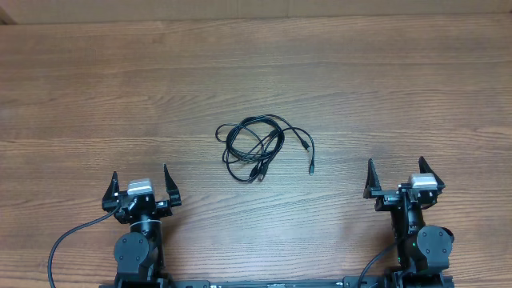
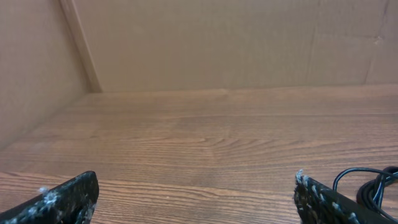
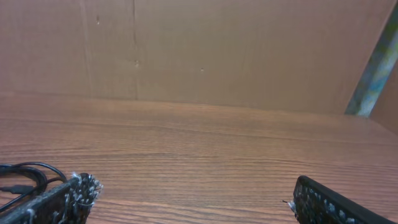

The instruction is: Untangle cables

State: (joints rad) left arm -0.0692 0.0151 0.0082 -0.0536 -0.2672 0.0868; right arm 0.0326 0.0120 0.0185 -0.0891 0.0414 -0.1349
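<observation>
Left tool (image 1: 141, 172) and right tool (image 1: 396, 161) gape wide; wrist views crop cables (image 1: 258, 149).

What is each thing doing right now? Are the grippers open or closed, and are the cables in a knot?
cables: looped and tangled together in one pile, lying flat on the table, nothing touching them.
left gripper: open, empty, apart from the cables.
right gripper: open, empty, apart from the cables.
</observation>
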